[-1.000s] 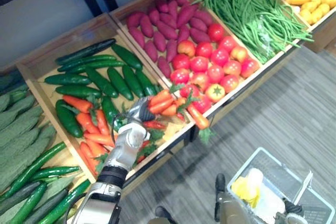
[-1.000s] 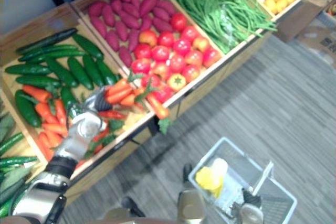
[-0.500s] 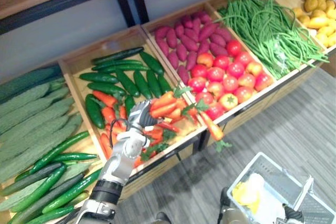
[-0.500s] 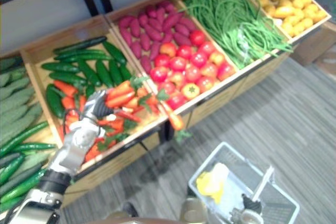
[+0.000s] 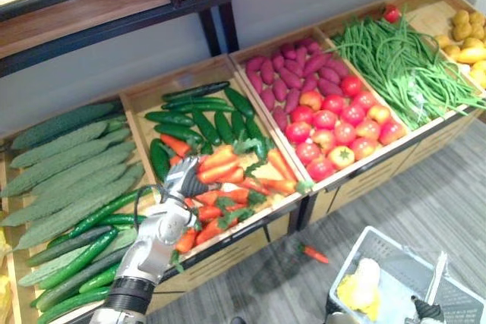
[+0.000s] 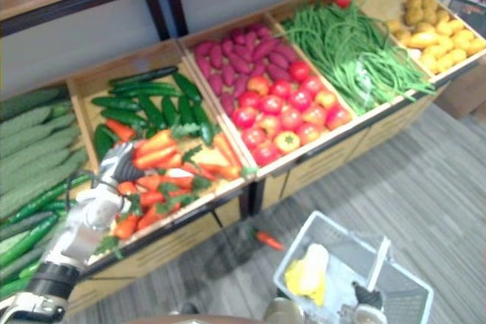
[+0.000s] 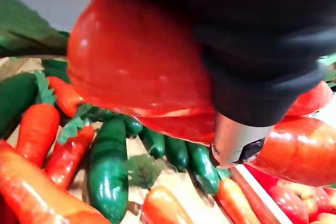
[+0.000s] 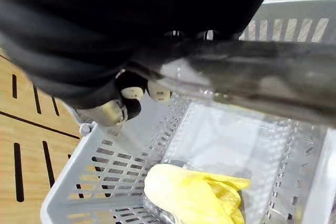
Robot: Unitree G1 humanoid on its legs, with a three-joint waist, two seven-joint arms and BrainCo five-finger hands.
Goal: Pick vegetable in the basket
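While I watch from the head camera, the left hand (image 5: 181, 181) reaches into the wooden crate (image 5: 178, 75) at the centre left of the produce stand. Its fingers are curled round a bunch of carrots, which the wrist camera shows pressed tight against the palm. More carrots lie loose under and around the hand, filling the near half of the crate. Dark green cucumbers (image 5: 201, 115) fill the far half.

To the right, the next crate holds tomatoes (image 5: 334, 123) on its near side, and the crate beyond that holds green beans (image 5: 399, 66).

On the grey floor (image 5: 425, 187), a loose carrot (image 5: 313, 253) lies near the foot of the stand, between the carrot crate and the basket (image 8: 110, 156).

Low at the near right, the grey plastic basket hangs from the right hand (image 8: 131, 95). That hand's fingers are wrapped round the handle (image 8: 262, 72), gripping it closed. A yellow item (image 8: 189, 195) lies inside the basket; I cannot tell what it is. The held carrots are well apart from the basket, over the crate.
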